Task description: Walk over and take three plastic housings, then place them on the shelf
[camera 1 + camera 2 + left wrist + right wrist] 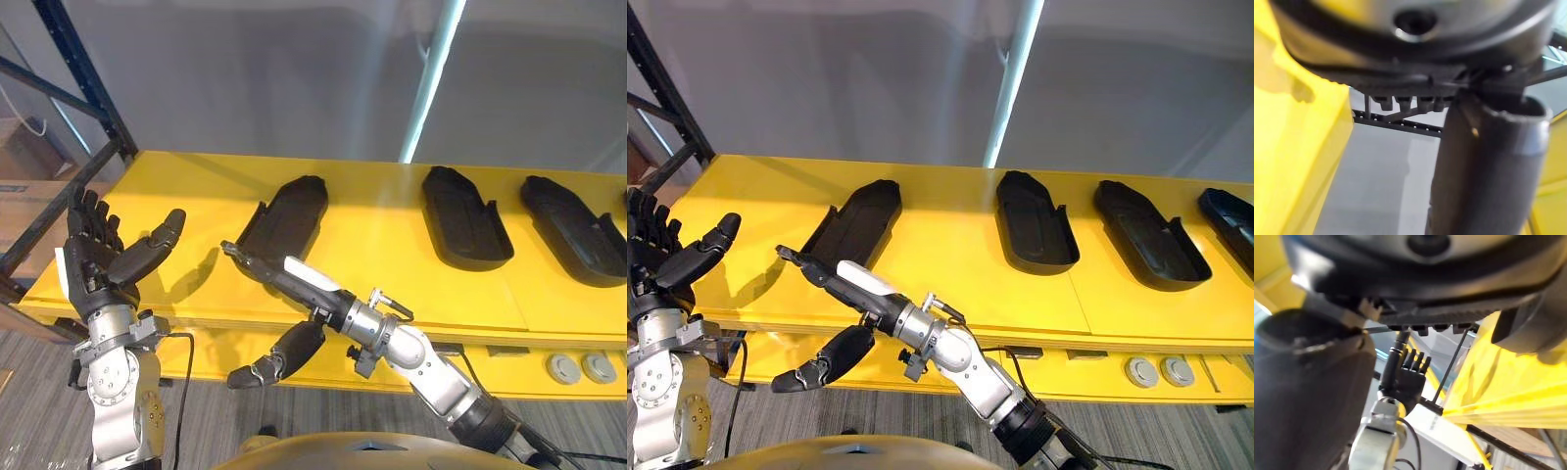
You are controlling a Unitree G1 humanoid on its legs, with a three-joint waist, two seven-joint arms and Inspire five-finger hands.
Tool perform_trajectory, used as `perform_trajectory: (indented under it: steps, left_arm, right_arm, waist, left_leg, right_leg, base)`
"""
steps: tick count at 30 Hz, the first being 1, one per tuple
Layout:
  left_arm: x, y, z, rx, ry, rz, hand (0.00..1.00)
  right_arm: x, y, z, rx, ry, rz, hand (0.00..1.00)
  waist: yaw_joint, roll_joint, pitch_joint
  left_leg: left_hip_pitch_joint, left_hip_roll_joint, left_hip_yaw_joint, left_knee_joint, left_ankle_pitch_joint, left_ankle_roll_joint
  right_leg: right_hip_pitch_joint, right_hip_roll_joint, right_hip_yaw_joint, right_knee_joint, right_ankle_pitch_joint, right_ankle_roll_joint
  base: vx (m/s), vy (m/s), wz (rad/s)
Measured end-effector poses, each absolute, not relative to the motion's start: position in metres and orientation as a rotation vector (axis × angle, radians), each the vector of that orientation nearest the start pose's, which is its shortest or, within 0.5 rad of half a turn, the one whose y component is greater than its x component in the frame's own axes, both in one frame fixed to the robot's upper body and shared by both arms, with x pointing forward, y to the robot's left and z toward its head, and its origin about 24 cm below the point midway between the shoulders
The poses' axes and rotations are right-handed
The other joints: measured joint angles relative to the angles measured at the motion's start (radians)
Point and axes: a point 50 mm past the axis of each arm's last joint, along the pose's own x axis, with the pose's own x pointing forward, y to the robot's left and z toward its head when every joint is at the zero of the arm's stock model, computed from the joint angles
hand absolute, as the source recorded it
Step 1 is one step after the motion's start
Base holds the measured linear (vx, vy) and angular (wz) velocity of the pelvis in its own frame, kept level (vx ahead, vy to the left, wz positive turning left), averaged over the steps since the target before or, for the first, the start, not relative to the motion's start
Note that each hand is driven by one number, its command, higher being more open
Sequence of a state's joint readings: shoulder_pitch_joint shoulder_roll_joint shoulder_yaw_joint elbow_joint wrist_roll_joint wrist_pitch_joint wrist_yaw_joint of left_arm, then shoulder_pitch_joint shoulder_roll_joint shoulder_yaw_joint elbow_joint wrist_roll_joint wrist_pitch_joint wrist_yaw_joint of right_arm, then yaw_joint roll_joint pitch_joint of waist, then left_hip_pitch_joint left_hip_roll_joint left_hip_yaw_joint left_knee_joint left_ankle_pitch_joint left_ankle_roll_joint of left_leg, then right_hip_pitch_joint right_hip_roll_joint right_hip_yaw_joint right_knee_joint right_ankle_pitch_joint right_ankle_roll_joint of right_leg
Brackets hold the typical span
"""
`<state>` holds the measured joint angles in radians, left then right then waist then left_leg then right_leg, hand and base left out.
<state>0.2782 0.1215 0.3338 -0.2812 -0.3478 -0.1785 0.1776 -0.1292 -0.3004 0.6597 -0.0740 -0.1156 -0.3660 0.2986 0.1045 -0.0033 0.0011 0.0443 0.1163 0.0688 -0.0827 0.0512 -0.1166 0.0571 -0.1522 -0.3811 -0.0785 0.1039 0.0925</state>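
Yellow shelf (382, 264), right robot hand (297, 280) spread empty, fingertips (231, 249) by leftmost plastic housing (289, 217), left robot hand (98, 264) open, raised apart.

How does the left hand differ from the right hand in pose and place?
The left hand lies nearly level, fingers pointing forward, near the left end of the yellow shelf; the right hand lies nearly level, fingers pointing left, past the leftmost housing. The left hand is apart from every housing; the right hand is close to one. Both are open and empty.
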Motion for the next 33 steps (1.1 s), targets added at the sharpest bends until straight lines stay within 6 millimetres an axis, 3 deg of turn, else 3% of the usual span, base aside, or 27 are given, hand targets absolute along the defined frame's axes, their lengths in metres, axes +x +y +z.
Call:
perform_trajectory:
  steps: [11,21,26,33]
  left_arm:
    - [0.173,0.269,0.060,-0.143,-0.183,0.549,1.00]
    - [0.172,0.267,0.051,-0.192,-0.156,0.556,1.00]
    - [0.172,0.268,0.042,-0.195,-0.121,0.569,1.00]
    - [0.170,0.270,0.036,-0.199,-0.091,0.597,1.00]
  right_arm:
    - [0.194,0.001,0.101,-0.068,-0.529,1.245,1.00]
    - [0.186,0.019,0.054,-0.064,-0.170,1.414,1.00]
    - [0.189,0.018,0.044,-0.113,-0.123,1.377,1.00]
    - [0.200,0.009,0.031,-0.151,-0.074,1.194,1.00]
  waist:
    - [0.023,0.001,-0.011]
    - [0.027,-0.004,-0.030]
    - [0.024,-0.004,-0.030]
    - [0.024,-0.004,-0.030]
  left_leg:
    - [-0.001,0.000,-0.024,-0.004,0.003,-0.007]
    - [-0.001,0.001,-0.026,-0.004,0.002,-0.008]
    - [-0.001,0.002,-0.025,-0.004,0.002,-0.008]
    - [-0.001,0.002,-0.024,-0.002,0.001,-0.009]
  right_leg:
    - [0.014,0.001,-0.026,0.000,-0.011,-0.008]
    - [0.015,0.001,-0.028,0.000,-0.015,-0.009]
    - [0.014,0.001,-0.028,0.000,-0.015,-0.009]
    - [0.014,0.000,-0.028,0.000,-0.016,-0.010]
  base:
    - [-0.02,-0.007,0.06]
    - [0.00,0.000,0.00]
    - [0.00,0.000,0.00]
    - [0.00,0.000,0.00]
